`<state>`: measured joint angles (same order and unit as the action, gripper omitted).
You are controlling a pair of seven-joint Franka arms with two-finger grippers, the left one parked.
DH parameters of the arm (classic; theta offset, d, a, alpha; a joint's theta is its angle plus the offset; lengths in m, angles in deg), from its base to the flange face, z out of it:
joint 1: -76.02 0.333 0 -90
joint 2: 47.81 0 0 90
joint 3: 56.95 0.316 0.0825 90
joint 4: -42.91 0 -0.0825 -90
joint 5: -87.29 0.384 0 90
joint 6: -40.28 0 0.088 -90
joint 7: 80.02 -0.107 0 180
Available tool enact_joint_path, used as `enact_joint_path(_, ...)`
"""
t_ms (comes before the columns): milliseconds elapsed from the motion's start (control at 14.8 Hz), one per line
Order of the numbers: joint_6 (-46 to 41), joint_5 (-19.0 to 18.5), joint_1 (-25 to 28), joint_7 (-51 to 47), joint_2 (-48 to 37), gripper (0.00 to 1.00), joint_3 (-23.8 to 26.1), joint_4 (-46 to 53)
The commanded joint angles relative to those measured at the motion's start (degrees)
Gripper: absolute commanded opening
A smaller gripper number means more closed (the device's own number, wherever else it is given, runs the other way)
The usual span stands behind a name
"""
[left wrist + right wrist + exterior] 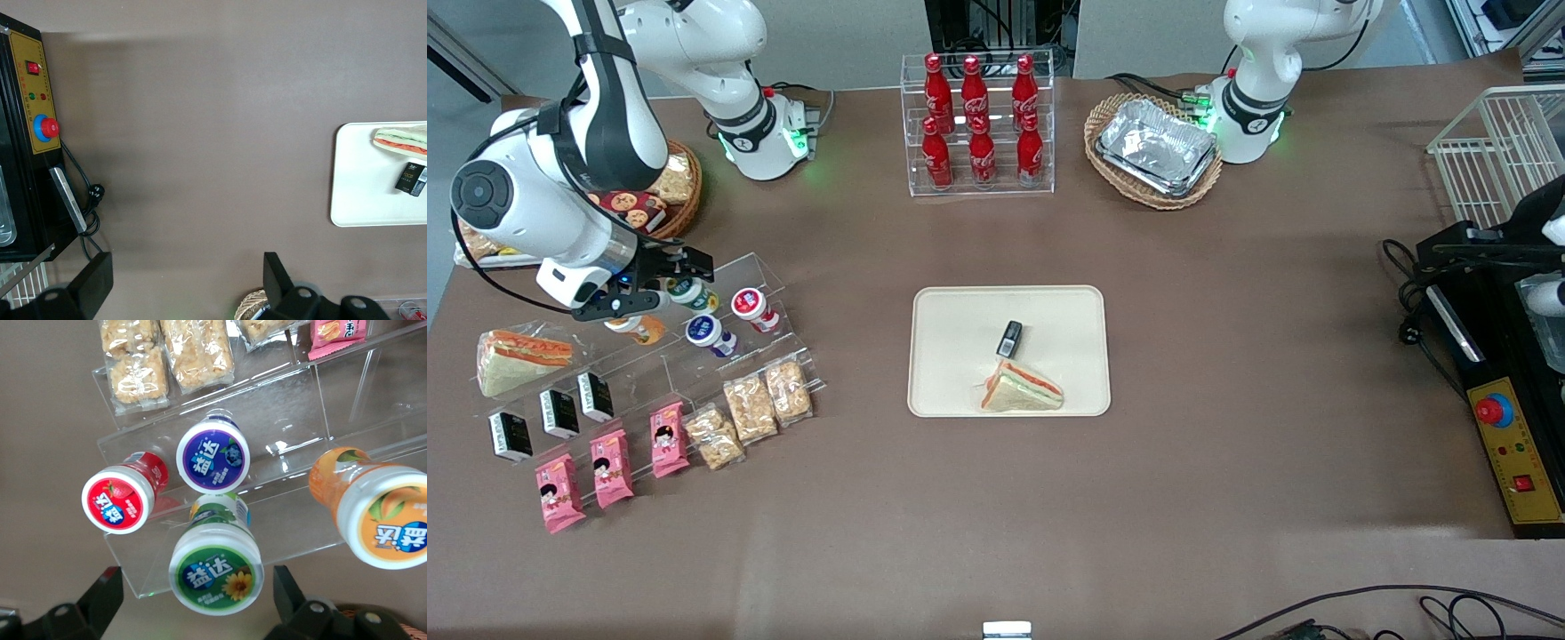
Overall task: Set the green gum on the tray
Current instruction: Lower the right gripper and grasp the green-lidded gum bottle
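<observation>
The green gum [215, 570], a small bottle with a green-and-white lid and a green and yellow body, stands on the top step of a clear acrylic rack [293, 413]. My gripper [197, 595] hangs just above it, open, one finger on each side of the lid and not touching it. In the front view the gripper [669, 283] is at the working arm's end of the table, with the green gum [691, 291] partly under it. The cream tray [947, 311] lies mid-table, holding a sandwich [1021, 389] and a small black box [1009, 338].
Beside the green gum stand a red-lidded bottle [115, 501], a blue-lidded bottle [213, 461] and an orange-lidded bottle [387, 520]. Lower steps hold snack bars [751, 409], pink packets [612, 467] and black boxes [559, 413]; a sandwich [520, 356] is on the top step. A cola rack [978, 124] and a foil-tray basket [1154, 147] stand farther back.
</observation>
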<state>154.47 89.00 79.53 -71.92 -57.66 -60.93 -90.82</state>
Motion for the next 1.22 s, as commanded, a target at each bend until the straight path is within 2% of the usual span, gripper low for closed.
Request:
enact_joint_path(0, 2.52, 0.13, 0.02, 0.78, -0.44, 0.98, -0.32, -1.7)
enact_joint_path(136, 3.57, 0.04, 0.01, 0.86, -0.44, 0.94, -0.41, -2.67)
enact_joint_path(475, 4.55, 0.04, -0.43, 5.17, 0.0, 0.4, -0.76, -2.67)
enact_joint_path(746, 3.23, -0.04, -0.43, 6.31, -0.61, 0.3, -0.85, -2.15)
enact_joint_path(1153, -7.91, 0.04, -0.16, 5.7, -0.18, 0.28, -0.68, 7.23)
